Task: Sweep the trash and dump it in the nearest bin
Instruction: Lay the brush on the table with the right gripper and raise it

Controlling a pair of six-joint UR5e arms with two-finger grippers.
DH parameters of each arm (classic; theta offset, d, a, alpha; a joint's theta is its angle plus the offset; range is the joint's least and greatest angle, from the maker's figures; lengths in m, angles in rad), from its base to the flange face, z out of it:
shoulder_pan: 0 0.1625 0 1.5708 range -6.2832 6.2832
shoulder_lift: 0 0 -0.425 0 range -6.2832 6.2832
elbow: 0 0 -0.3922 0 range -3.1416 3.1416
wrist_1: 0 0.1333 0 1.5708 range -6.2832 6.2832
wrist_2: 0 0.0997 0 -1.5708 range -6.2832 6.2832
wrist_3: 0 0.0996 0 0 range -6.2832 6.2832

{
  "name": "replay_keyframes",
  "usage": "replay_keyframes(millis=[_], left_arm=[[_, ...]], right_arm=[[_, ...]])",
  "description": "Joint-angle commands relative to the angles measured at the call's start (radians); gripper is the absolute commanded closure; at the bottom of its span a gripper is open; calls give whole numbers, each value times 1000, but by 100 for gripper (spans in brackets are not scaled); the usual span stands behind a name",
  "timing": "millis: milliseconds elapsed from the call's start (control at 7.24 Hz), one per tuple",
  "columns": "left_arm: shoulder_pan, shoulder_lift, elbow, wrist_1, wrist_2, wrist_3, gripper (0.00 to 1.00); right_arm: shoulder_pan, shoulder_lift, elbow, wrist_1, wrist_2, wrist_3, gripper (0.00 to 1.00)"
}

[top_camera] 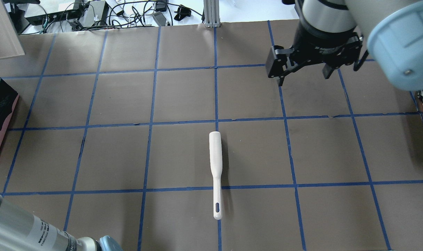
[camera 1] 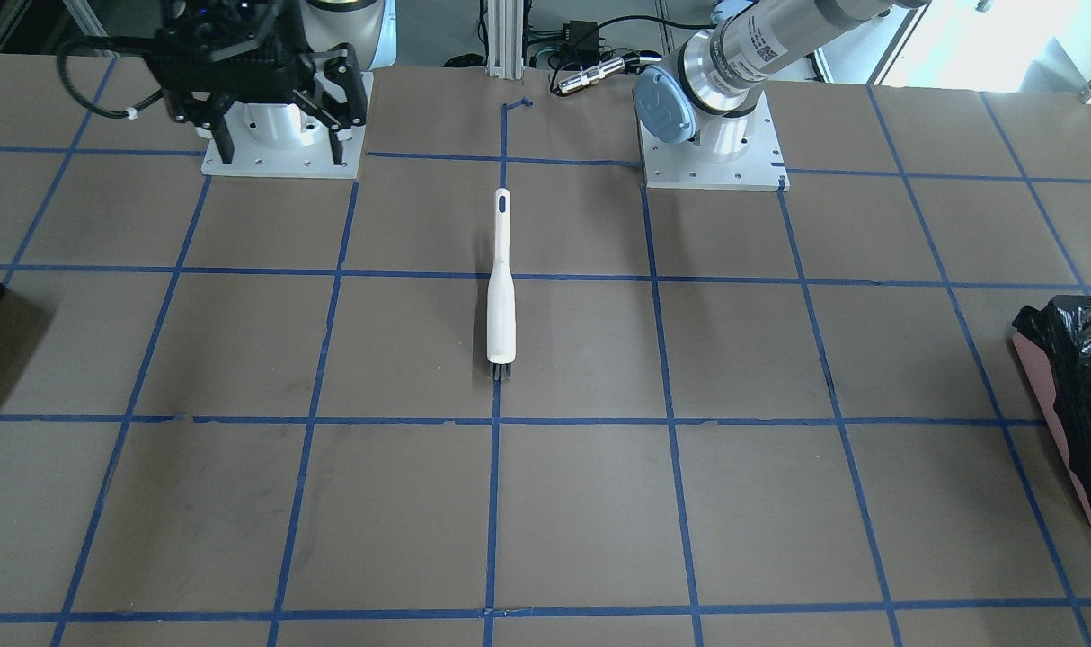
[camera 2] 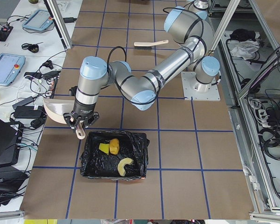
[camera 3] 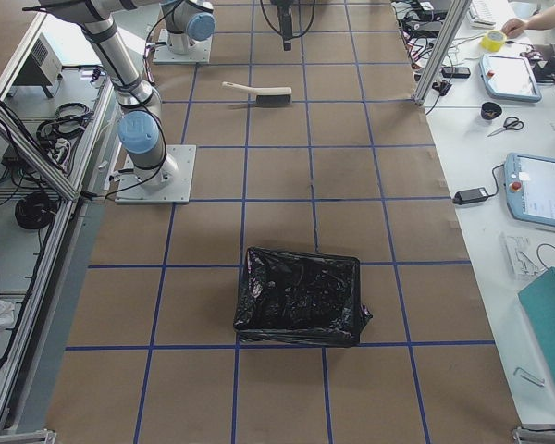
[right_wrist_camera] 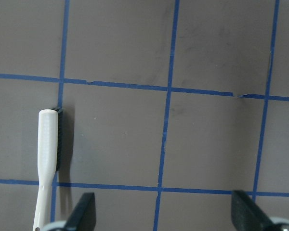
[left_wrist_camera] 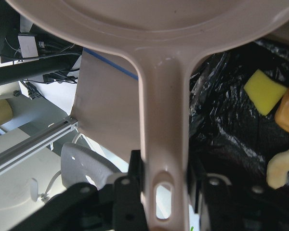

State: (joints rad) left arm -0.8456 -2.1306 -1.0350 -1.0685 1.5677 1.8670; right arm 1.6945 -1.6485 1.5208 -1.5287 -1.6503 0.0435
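Now, your left gripper (left_wrist_camera: 161, 192) clamps the dustpan (left_wrist_camera: 159, 96) by its handle just beside the bin (camera 2: 95, 164), where the trash (camera 2: 114, 146) already lies. Lift it away without snagging the bag. Meanwhile your right gripper (top_camera: 304, 78) hangs open, well apart from the brush (top_camera: 215, 167).

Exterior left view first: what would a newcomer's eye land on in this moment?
The left gripper holds a pale dustpan by its handle at the edge of the black-lined bin, where the golden lump, yellow-green wedge and pale rind slice lie on the bag. In the middle of the table the white brush lies alone, and the right gripper hangs open and empty, apart from it.
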Motion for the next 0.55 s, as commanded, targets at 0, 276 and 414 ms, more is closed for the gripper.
replay_keyframes(millis=[0,276,414], left_arm=[[-114,23,-49,-24,-6,-241,100],[-202,34,-95,-25,-8,-478,100],[-252,46,-120,-25,-5,-609,100]], right_arm=[[-73,-5,2,2,6,-43,0],[-73,-2,4,7,80,-43,0],[-73,-4,4,13,84,-46,0]])
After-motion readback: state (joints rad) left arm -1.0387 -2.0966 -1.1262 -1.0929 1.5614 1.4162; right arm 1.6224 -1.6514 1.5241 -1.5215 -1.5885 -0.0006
